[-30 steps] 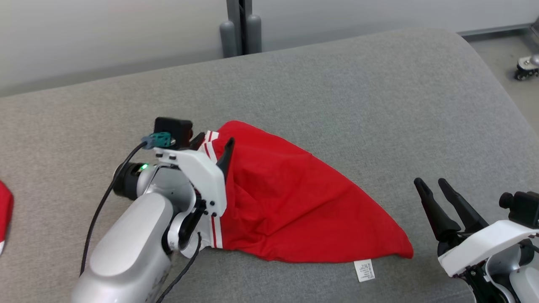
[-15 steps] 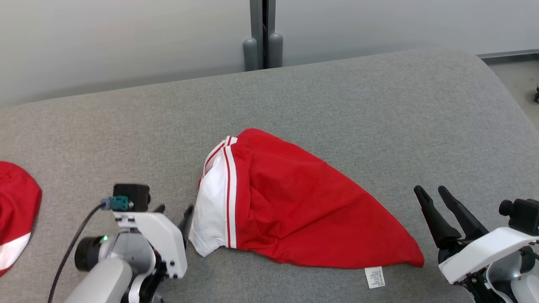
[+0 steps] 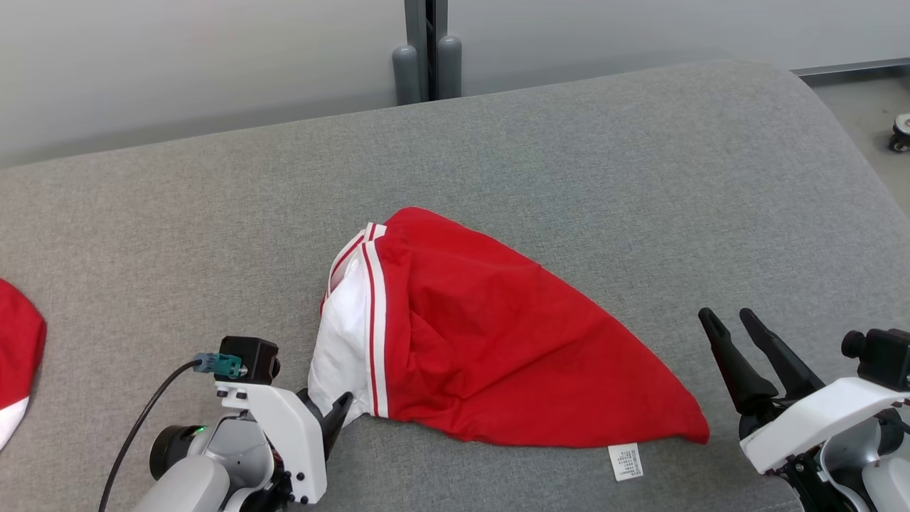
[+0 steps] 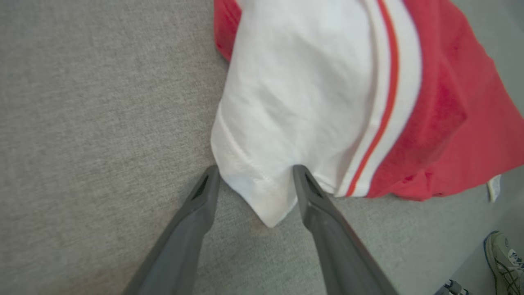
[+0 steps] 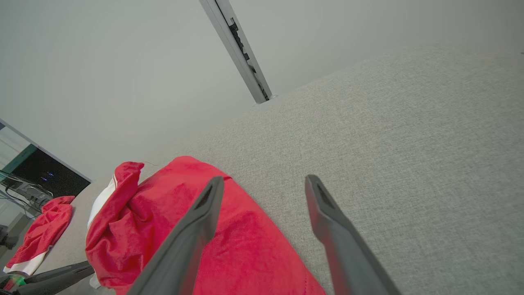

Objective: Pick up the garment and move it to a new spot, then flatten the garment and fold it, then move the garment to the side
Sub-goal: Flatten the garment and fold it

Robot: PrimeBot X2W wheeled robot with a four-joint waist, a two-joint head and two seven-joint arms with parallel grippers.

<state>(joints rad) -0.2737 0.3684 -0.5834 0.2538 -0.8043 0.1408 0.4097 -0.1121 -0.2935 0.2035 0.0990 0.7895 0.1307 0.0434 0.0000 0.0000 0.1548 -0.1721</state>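
Note:
The garment [image 3: 483, 348] is red with a white striped band at its left end and lies bunched in a wedge on the grey cushion [image 3: 640, 178]. My left gripper [image 3: 323, 405] is at the garment's near left corner. In the left wrist view it [image 4: 256, 176] is open, and the white corner [image 4: 266, 192] lies between its two fingers, which do not pinch it. My right gripper [image 3: 732, 323] is open and empty, just right of the garment's pointed end. In the right wrist view it [image 5: 264, 184] points across the garment [image 5: 163, 213].
A second red and white garment [image 3: 18, 355] lies at the cushion's left edge. A grey post [image 3: 426, 64] stands behind the cushion against the pale wall. The cushion rounds off at the right, with floor and a caster [image 3: 899, 131] beyond. A shoe [image 4: 505, 258] shows on the floor.
My left gripper has come off the garment's white band, drawn back toward me, then moved right so that it straddles the white corner. The band now lies uncovered. The right gripper has stayed put.

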